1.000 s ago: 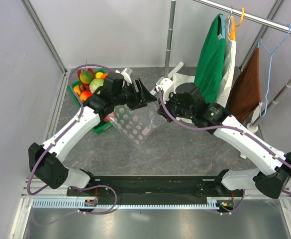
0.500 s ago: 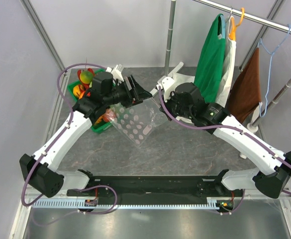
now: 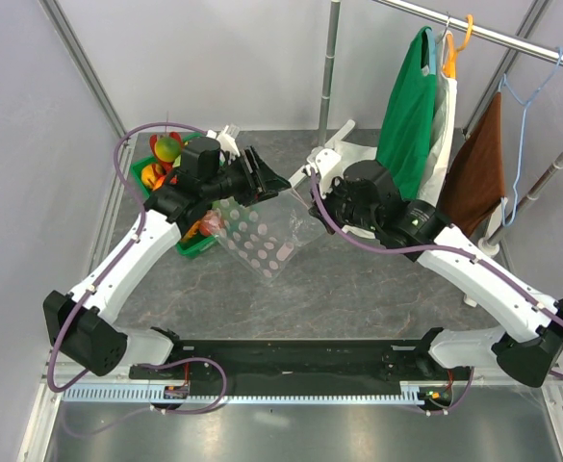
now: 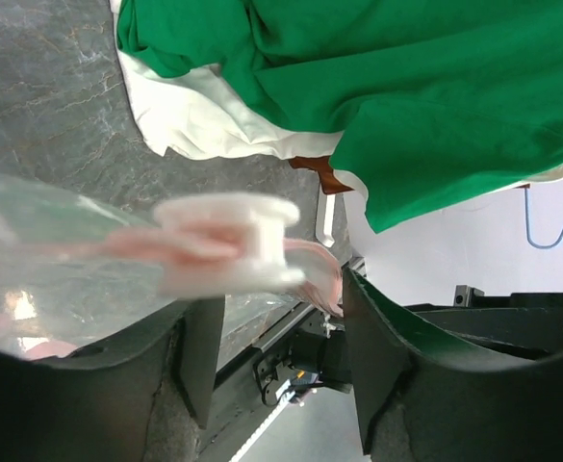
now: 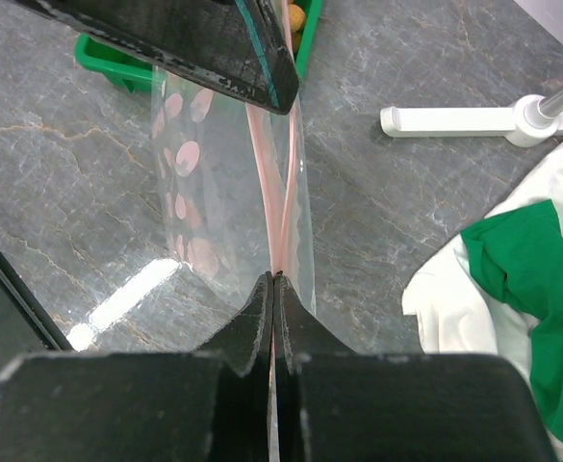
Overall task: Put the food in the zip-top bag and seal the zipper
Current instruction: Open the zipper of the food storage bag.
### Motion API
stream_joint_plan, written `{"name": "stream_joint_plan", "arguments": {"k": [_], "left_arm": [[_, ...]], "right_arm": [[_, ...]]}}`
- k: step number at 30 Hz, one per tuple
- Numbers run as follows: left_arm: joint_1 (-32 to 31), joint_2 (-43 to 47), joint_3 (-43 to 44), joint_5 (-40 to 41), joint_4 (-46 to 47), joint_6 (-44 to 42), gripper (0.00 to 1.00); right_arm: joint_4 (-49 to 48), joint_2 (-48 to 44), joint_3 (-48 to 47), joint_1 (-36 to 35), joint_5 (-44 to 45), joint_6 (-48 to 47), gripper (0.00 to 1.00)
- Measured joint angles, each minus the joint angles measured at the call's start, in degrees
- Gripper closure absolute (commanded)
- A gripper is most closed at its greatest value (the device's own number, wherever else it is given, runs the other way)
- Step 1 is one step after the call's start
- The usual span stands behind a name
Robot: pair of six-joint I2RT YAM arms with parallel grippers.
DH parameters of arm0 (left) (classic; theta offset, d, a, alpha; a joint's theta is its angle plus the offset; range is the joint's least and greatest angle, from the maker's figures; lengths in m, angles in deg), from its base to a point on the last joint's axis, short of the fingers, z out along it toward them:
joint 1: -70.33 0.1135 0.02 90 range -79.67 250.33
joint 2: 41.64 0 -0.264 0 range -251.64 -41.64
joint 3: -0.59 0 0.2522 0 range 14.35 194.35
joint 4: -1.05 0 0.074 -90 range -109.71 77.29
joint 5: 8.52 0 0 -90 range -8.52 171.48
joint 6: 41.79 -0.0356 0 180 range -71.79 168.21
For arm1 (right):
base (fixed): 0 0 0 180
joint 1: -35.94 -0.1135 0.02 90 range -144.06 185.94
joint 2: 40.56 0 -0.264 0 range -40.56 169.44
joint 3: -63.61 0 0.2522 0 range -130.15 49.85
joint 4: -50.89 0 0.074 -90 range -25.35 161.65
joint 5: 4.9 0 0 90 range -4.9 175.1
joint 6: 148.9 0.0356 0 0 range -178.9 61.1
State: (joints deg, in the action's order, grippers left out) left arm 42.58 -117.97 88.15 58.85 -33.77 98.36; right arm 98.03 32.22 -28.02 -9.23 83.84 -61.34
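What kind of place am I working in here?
Likely a robot lab test cell: plain panel walls, arms bolted to a rail, plus a clothes rack and a tray of toy food as props.

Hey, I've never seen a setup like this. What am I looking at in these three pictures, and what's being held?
Two robot arms are bolted at the near edge of a table. One picture looks down from above; the other two come from cameras on each wrist. The right claw is shut on the pink zipper of a clear dotted zip-top bag. The left claw is open by the zipper's far end. Toy food sits in a green tray on the table. Clothes hang on a rack at the right.
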Motion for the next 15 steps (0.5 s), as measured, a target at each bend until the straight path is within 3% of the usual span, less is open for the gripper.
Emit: {"name": "stream_joint_plan", "arguments": {"k": [4,15], "left_arm": [[0.00,0.00,0.00,-0.15,-0.07,0.11,0.53],[0.04,0.00,-1.99,-1.62,0.42,0.24,0.47]], "right_arm": [[-0.02,-0.52,0.17,0.00,-0.42,-0.35,1.00],[0.00,-0.52,0.61,0.00,-0.46,-0.35,1.00]]}}
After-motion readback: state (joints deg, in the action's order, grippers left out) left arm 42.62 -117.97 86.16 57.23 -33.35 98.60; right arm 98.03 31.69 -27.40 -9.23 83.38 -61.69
